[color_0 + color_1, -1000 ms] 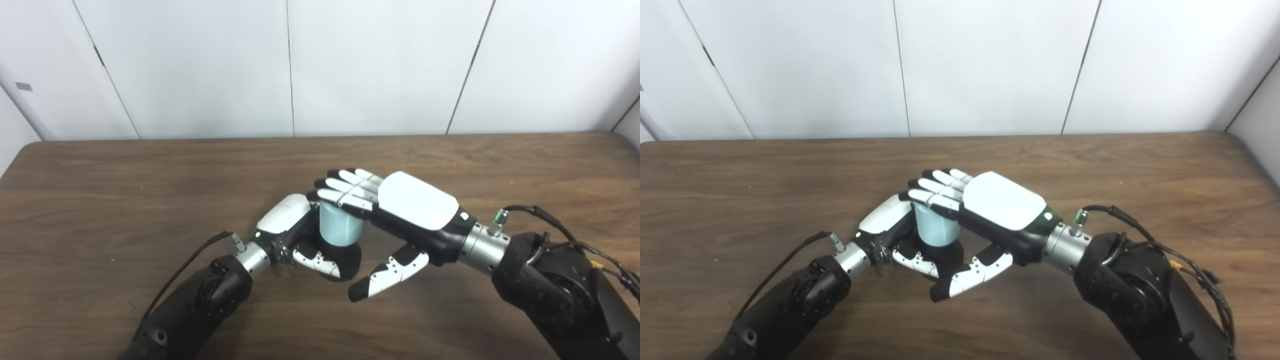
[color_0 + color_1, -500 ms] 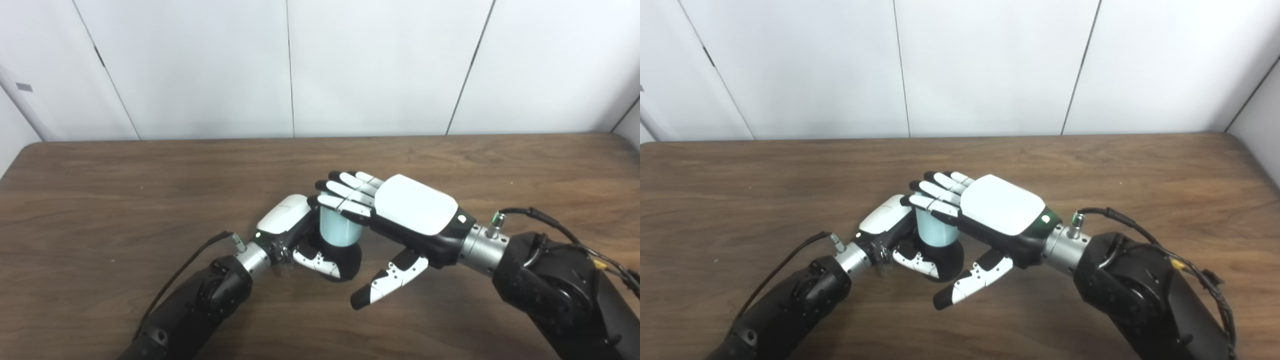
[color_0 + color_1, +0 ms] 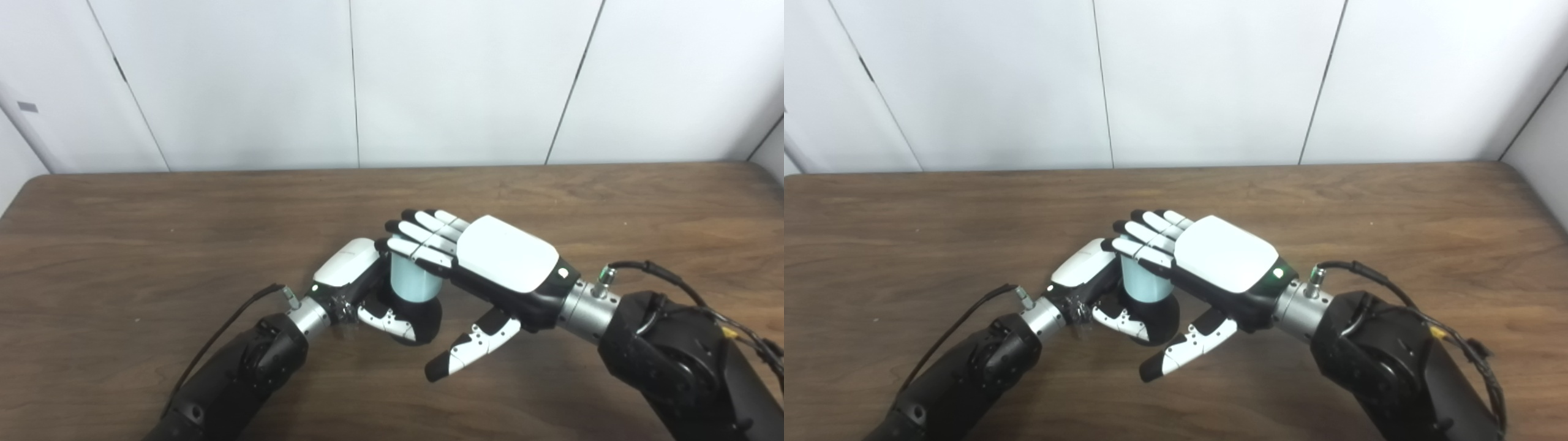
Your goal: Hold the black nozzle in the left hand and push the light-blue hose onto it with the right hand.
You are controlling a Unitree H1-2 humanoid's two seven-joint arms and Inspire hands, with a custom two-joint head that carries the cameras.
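Barely shifted, right hand [image 3: 490,263] flat, fingers spread on the light-blue hose [image 3: 411,283] (looks stiff, light); left hand [image 3: 361,288] grips the black nozzle [image 3: 425,318].

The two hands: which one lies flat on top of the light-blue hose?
The right hand: its fingers lie flat over the hose, thumb apart. The left hand wraps the black nozzle below.
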